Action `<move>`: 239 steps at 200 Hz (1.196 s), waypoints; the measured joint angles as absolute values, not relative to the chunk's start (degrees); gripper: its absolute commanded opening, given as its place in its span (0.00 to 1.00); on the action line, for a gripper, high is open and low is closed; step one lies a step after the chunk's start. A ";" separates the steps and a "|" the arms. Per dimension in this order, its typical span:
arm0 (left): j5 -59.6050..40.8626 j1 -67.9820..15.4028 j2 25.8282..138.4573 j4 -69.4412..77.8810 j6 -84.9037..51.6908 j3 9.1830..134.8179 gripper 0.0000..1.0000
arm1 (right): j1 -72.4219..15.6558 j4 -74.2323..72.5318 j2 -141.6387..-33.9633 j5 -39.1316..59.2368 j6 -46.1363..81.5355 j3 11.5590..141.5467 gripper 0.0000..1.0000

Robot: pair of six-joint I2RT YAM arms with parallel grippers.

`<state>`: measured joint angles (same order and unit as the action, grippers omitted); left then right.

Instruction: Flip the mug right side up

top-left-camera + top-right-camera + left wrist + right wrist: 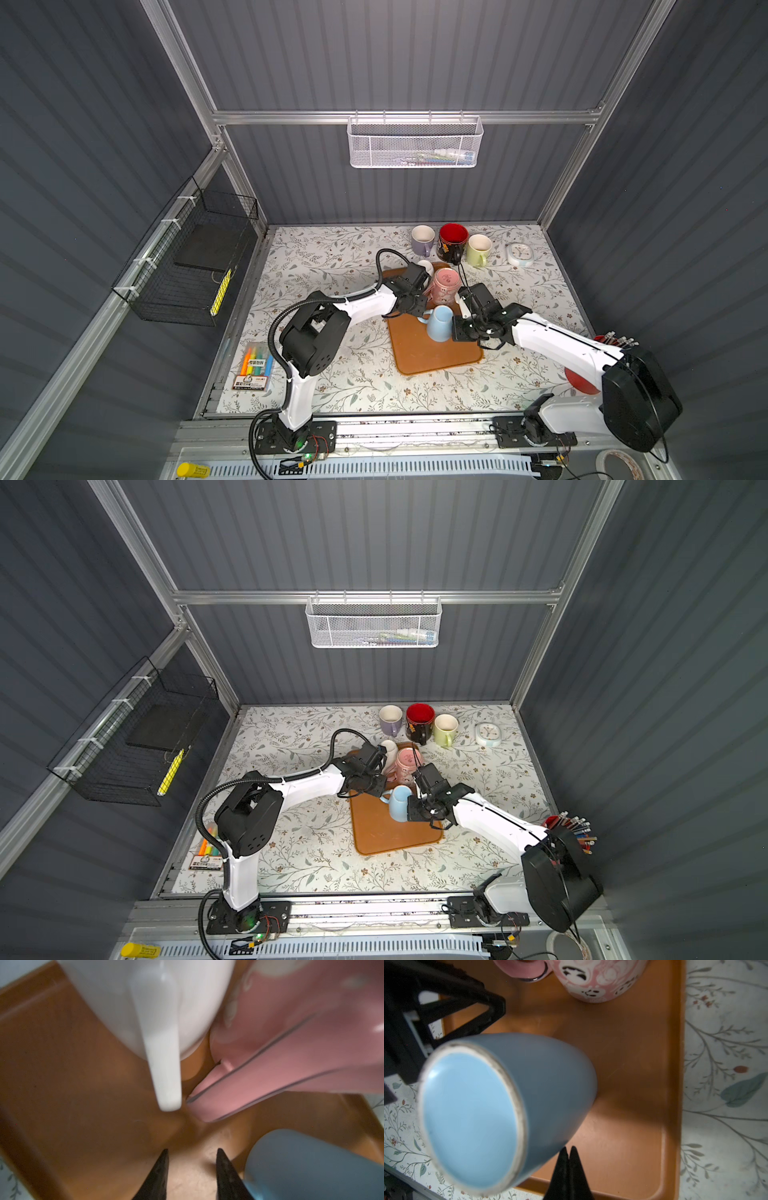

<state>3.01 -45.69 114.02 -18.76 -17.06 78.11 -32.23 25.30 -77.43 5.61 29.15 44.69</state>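
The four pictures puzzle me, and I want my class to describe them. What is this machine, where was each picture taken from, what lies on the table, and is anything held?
A robot: the left arm and the right arm are bolted at the near edge of the table. Two pictures look down from overhead; the two close-ups come from cameras on the wrists. An orange tray holds a blue mug, bottom up, a pink mug and a white mug. Behind it stand a purple mug, a red mug and a green mug, upright, beside a small clock. The left gripper is open, the right gripper shut beside the blue mug; neither holds anything.
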 measured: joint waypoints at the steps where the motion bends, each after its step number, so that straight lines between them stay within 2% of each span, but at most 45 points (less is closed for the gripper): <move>1: 3.01 -45.69 113.99 -18.76 -17.10 77.93 0.38 | -32.21 25.30 -77.49 5.61 29.15 44.73 0.00; 101: 2.74 -48.77 104.97 -16.93 -20.47 67.79 0.36 | -31.94 21.67 -84.60 6.13 28.47 50.70 0.00; 127: 2.74 -50.17 104.73 -16.19 -21.61 66.83 0.36 | -31.97 21.06 -85.36 6.33 28.42 50.96 0.11; 171: 2.74 -52.23 104.75 -14.26 -23.16 66.35 0.36 | -31.94 21.67 -84.84 5.78 28.53 51.44 0.39; 192: 2.74 -53.28 104.75 -13.28 -23.68 66.37 0.36 | -31.92 22.87 -83.31 5.08 28.53 51.46 0.44; 239: 2.96 -56.77 106.26 -12.08 -24.75 66.78 0.37 | -31.99 25.02 -79.11 3.07 29.56 51.46 0.46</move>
<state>2.96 -56.77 106.26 -12.08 -24.75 66.78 -31.99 25.02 -79.11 3.07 29.56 51.46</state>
